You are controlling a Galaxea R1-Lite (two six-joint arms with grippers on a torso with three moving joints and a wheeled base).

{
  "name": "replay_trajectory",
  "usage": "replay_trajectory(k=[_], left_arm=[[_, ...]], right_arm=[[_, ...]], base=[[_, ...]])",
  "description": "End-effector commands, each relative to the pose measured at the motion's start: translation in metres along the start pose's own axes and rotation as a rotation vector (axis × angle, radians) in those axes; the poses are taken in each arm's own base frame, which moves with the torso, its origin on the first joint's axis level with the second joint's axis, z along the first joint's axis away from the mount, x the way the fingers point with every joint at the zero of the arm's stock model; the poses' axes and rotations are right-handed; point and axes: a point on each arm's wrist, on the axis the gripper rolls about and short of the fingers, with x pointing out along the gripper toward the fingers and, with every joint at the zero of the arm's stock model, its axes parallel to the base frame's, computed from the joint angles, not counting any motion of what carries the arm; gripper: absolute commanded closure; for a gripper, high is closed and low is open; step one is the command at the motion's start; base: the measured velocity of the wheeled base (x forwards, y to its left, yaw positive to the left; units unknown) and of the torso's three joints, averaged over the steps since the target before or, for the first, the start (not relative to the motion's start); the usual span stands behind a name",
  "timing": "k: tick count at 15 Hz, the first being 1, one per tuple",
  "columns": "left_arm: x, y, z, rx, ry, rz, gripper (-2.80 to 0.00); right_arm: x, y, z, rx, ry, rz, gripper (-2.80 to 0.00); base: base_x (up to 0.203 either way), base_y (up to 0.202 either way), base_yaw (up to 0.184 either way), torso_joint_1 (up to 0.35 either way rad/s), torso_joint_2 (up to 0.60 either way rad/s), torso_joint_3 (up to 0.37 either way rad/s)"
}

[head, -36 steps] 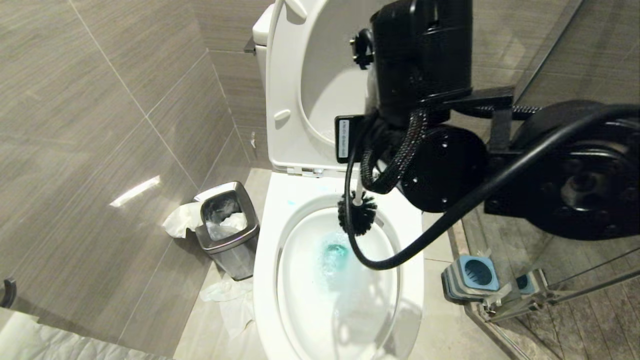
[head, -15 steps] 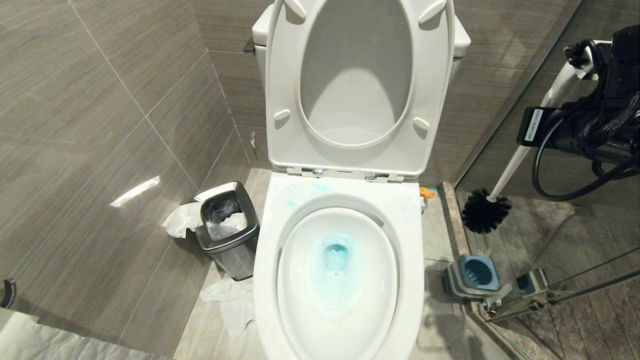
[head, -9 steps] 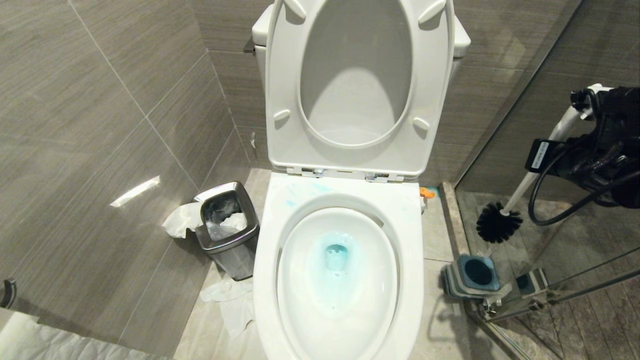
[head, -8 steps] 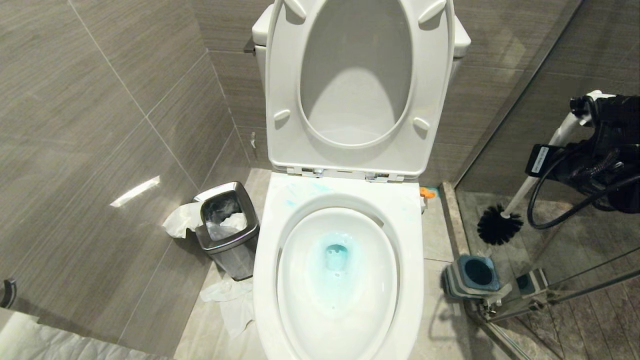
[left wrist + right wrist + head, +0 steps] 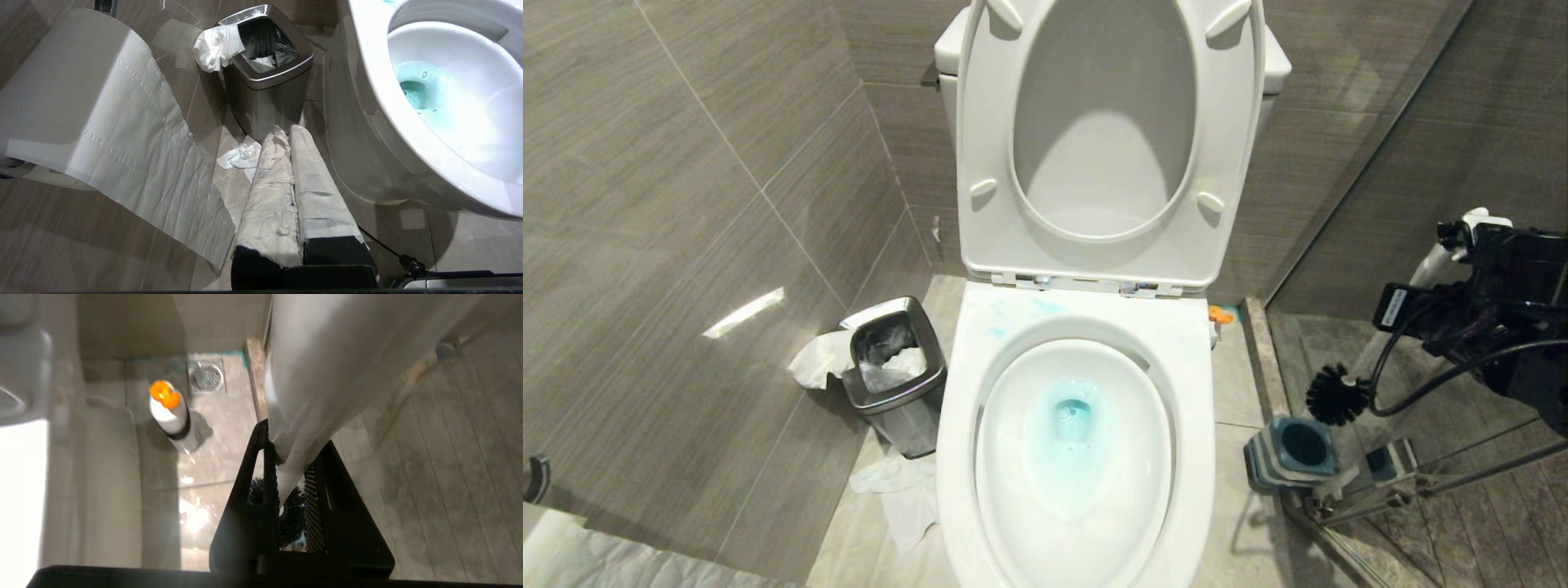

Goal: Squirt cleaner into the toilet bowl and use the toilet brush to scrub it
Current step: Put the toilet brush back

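2 grippers are on this robot, and only the right gripper (image 5: 1441, 282) is at work: at 3 o'clock in the head view, its fingers (image 5: 251, 465) are clamped on the white handle of the toilet brush (image 5: 1339, 394). That handle slants down toward 8 o'clock, and the black bristle head hangs just above the blue-and-grey holder (image 5: 1294, 453), which stands on the floor beside the toilet bowl (image 5: 956, 457) at about 4 o'clock. Whether the bristles touch the holder cannot be told. The bowl fills the centre toward 6 o'clock, seat and lid raised at 12 o'clock. Turquoise cleaner (image 5: 1072, 420) tints the water at the bowl's middle, with faint blue smears on the rim near the hinges. At 9 o'clock from the bowl stands a steel bin (image 5: 894, 380) with tissue spilling out. The left gripper (image 5: 288, 134), its paper-wrapped fingers pressed together with nothing between them, points at the floor between bin and bowl. A bottle (image 5: 171, 414) with an orange cap stands near a floor drain (image 5: 206, 375) in the right wrist view.
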Motion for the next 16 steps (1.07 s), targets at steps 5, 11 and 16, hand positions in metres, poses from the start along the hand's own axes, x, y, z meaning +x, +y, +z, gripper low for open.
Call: replay_trajectory(k=[5,11,16], left_arm=[[0.0,0.0,0.0,0.0,0.004,0.0,0.0],[0.0,0.0,0.0,0.0,0.003,0.0,0.0],[0.0,0.0,0.0,0.0,0.003,0.0,0.0]], right_arm=[[0.035,-0.011,-0.036,-0.01,0.077,-0.061,0.0],[0.065,-0.009,-0.07,-0.004,0.065,-0.053,0.0],[0.084,-0.006,-0.095,-0.007,0.074,-0.036,0.0]], base=[[0.0,0.0,0.0,0.0,0.0,0.0],[0.0,0.0,0.0,0.0,0.0,0.0],[0.0,0.0,0.0,0.0,0.0,0.0]])
